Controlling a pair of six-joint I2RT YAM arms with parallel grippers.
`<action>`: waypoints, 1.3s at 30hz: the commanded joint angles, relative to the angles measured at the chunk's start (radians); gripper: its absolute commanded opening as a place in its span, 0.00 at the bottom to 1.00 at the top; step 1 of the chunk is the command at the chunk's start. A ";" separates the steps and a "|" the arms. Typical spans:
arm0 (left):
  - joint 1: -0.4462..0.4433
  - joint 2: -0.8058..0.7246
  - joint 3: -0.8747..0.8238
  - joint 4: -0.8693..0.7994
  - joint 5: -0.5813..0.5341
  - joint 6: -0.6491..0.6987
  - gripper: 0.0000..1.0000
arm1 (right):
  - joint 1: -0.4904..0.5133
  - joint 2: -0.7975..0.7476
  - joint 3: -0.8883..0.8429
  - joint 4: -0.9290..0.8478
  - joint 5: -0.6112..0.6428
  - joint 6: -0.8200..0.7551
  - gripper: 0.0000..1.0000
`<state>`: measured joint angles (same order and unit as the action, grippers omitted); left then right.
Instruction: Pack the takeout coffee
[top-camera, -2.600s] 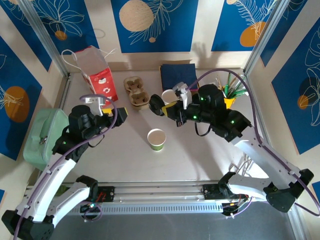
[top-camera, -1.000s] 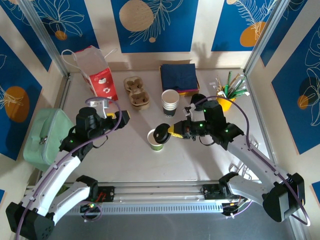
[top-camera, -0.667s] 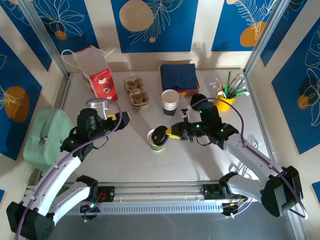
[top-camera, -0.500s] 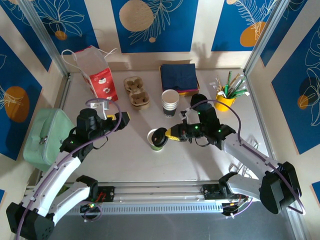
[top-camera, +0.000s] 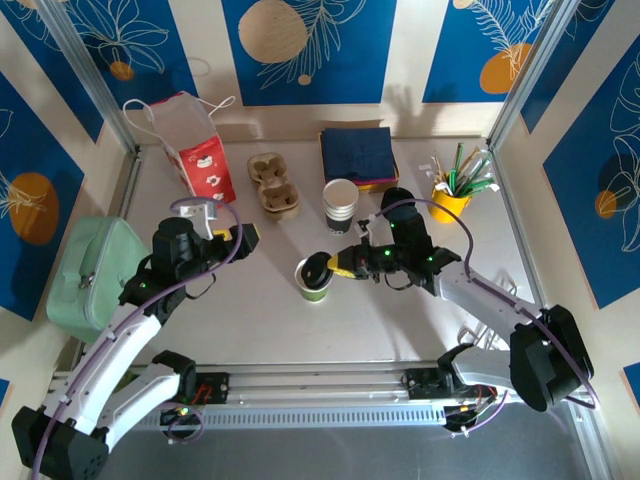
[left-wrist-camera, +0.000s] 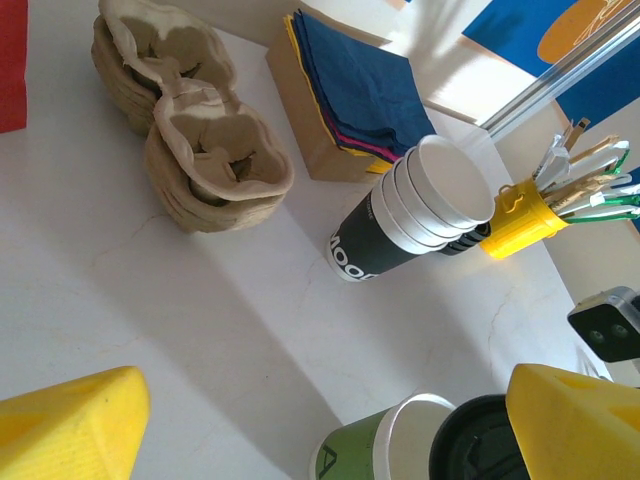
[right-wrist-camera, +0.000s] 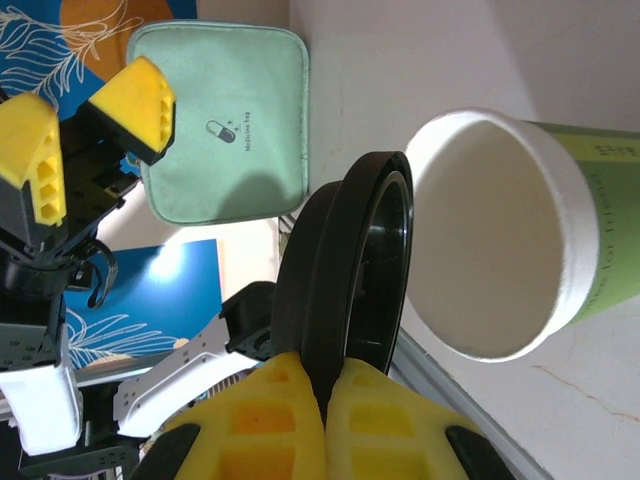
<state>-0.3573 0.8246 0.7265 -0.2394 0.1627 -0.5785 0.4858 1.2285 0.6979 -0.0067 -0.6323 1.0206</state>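
1. Task item: the small white paper cup with a green band low on its side (top-camera: 313, 283) stands upright near the middle of the pale worktop (top-camera: 260, 320). Its mouth is uncovered and its white inside shows in the right wrist view.
2. Your right claw (top-camera: 343, 268) is clamped on the round black plastic lid (top-camera: 320, 268), its yellow fingers (right-wrist-camera: 385, 410) pinching the lid's rim. The lid is held on edge and tilted over the cup's mouth, toward the 2 o'clock side in the top view. It is not seated on the cup. You cannot tell from these views whether lid and cup rim touch.
3. Your left claw (top-camera: 235, 232) stands with its jaws apart and nothing between them. It is at the cup's 10 o'clock, well apart from it.
4. A stack of lidless white paper cups (top-camera: 340, 205) stands at the cup's 1 o'clock.
5. Two brown pulp cup carriers (top-camera: 272, 185) lie at the cup's 11 o'clock.
6. A pile of navy paper napkins (top-camera: 357, 152) lies just beyond the stack.
7. A yellow pot of stirrers (top-camera: 452, 197) stands at the stack's 3 o'clock.
8. A red paper bag (top-camera: 200, 160) stands at the worktop's 10 o'clock corner.
9. A mint-green fabric pouch (top-camera: 90, 275) lies at the 9 o'clock side.
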 joint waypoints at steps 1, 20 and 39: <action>0.009 -0.016 -0.007 0.012 -0.009 -0.008 0.92 | -0.007 0.021 -0.010 0.031 -0.009 -0.022 0.00; 0.009 -0.012 -0.008 0.010 -0.010 -0.011 0.92 | -0.013 0.099 -0.029 0.032 -0.011 -0.028 0.18; 0.009 -0.010 -0.010 0.015 -0.006 -0.018 0.92 | -0.017 0.133 -0.048 0.020 0.000 -0.050 0.22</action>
<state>-0.3573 0.8211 0.7242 -0.2398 0.1627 -0.5945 0.4725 1.3476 0.6643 0.0296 -0.6277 0.9909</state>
